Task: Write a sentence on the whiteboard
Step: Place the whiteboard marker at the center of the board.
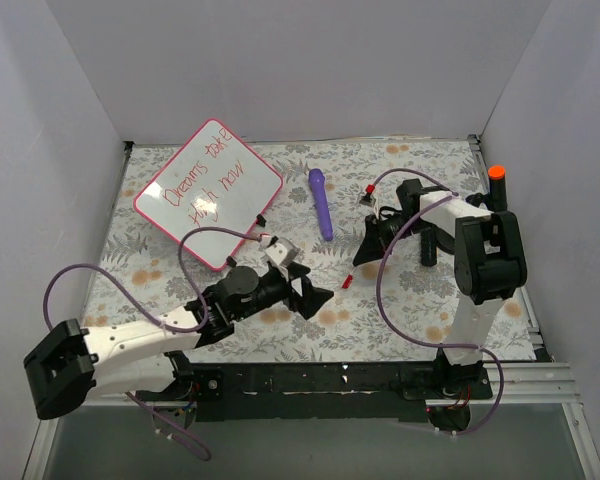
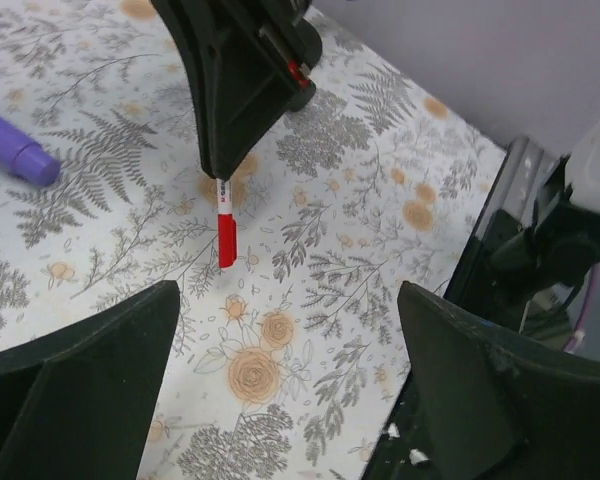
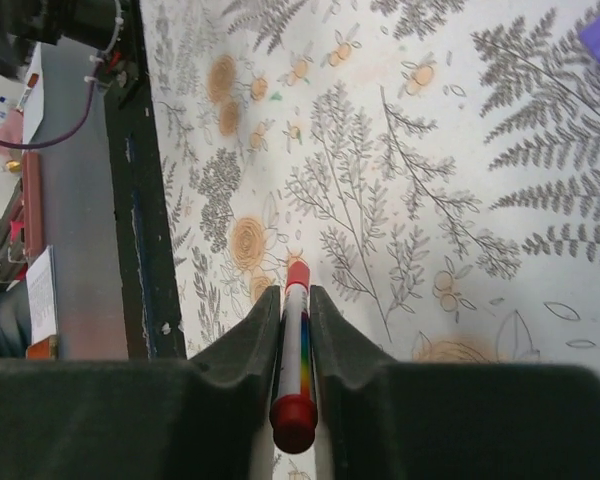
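Pink-framed, one whiteboard (image 1: 208, 195) lay tilted on the floral desk (image 1: 400, 310), bearing one red sentence (image 1: 195, 188) in two lines, starting "Dreams". Right of the whiteboard, the right hand (image 3: 295, 300) angled down, pinching one red marker (image 3: 295, 350). Nearer than the whiteboard, the left hand (image 2: 288, 300) gaped wide.

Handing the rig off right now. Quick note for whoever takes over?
Left gripper: open, empty, well above the floral table cover near the centre.
Right gripper: fingers shut on a thin red-ended marker, which points down at the cover, away from the board.
Pink-framed white whiteboard: far left, carrying the red handwritten sentence "Dreams take flight now" in two lines.
Done: the writing looks complete.
Left: probably just setting the marker down.
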Robot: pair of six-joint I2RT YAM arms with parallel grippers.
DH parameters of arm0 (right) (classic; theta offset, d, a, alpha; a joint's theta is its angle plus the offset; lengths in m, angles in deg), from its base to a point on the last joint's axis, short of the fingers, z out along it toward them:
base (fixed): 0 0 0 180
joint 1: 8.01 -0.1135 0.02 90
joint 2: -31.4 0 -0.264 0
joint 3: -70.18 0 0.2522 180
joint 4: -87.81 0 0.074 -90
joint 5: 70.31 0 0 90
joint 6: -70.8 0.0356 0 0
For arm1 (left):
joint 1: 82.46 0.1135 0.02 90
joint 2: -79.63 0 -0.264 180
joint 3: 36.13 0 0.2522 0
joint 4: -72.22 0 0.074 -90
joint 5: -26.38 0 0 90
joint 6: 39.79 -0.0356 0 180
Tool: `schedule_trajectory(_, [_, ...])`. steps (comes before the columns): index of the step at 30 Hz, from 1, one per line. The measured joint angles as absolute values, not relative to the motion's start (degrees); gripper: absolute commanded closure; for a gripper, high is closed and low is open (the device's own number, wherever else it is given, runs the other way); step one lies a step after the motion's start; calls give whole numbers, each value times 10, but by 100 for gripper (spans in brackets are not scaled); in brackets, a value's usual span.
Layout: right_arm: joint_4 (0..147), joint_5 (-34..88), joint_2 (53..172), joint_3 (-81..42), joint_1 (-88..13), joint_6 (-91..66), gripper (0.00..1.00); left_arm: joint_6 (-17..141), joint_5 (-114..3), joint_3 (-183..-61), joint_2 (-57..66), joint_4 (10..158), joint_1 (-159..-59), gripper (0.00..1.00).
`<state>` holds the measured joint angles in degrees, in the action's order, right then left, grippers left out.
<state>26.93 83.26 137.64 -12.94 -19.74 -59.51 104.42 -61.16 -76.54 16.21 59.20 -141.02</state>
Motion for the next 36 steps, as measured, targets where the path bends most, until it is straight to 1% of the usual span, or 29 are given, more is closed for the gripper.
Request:
schedule_trajectory(1, [262,823,1390,-140,-197,-595,61,1058,-631,-767,188,611,-1410,2])
schedule_trajectory(2, [258,811,1398,-150,-197,-591,56,1070,-649,-770,205,630,-1409,2])
schedule_trajectory(3, [257,797,1403,-160,-197,-584,47,1087,-673,-782,226,671,-1407,2])
schedule_trajectory(6, [271,734,1396,-183,-198,-553,37,1118,-713,-836,243,784,-1387,2])
schedule_trajectory(10, [289,657,1344,-197,-198,-523,34,1147,-708,-904,246,901,-1318,2])
schedule_trajectory(13, [298,620,1293,-208,-198,-508,31,1167,-675,-912,279,954,-1237,2])
schedule_trajectory(16, [307,587,1250,-208,-198,-502,29,1180,-645,-916,306,985,-1193,2])
schedule_trajectory(19, [300,555,1228,-222,-198,-500,28,1183,-625,-937,312,1020,-1186,2])
schedule_trajectory(23, [289,522,1208,-276,-197,-505,27,1181,-618,-992,315,1076,-1186,2])
schedule_trajectory(24, [292,513,1188,-279,-197,-506,22,1180,-619,-1008,319,1090,-1186,2])
schedule_trajectory(29, [325,475,1038,-257,-185,-464,11,1168,-655,-1099,367,1138,-1186,2])
schedule_trajectory(32, [357,444,941,-217,-161,-419,9,1154,-691,-1152,394,1156,-1186,2])
schedule_trajectory(36, [368,393,861,-166,-134,-366,9,1145,-720,-1196,410,1167,-1186,2])
